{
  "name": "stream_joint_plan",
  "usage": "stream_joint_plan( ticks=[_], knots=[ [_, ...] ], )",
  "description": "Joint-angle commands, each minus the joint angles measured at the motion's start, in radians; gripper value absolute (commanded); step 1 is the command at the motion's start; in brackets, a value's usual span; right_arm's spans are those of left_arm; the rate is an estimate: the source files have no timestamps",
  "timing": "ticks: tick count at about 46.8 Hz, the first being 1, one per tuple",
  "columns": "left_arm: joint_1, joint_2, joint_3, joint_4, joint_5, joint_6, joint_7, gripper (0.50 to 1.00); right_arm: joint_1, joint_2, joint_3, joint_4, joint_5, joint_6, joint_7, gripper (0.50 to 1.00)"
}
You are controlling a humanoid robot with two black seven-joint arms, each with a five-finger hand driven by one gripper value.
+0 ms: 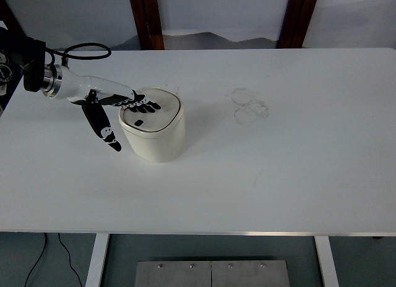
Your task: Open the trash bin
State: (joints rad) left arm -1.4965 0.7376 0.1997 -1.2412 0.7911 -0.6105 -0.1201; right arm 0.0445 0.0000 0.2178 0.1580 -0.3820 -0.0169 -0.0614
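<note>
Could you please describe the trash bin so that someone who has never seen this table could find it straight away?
Look at the left half of the white table, where the robot's left hand reaches in from the left edge. Under its fingertips stands the trash bin, a squat cream tub with rounded corners. Its flat lid carries a small dark mark, and nothing else stands on the table.

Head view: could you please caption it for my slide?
Left hand rests flat, fingers extended, on the closed trash bin lid.
</note>
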Motion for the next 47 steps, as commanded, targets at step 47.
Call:
stream_joint_plan(
  ticks=[47],
  knots=[
    [-0.054, 0.016, -0.005, -0.006, -0.052, 0.0, 0.002, 1.0, 0.0, 0.0, 0.0, 0.0, 0.0, 0.0, 0.0, 0.995]
  ],
)
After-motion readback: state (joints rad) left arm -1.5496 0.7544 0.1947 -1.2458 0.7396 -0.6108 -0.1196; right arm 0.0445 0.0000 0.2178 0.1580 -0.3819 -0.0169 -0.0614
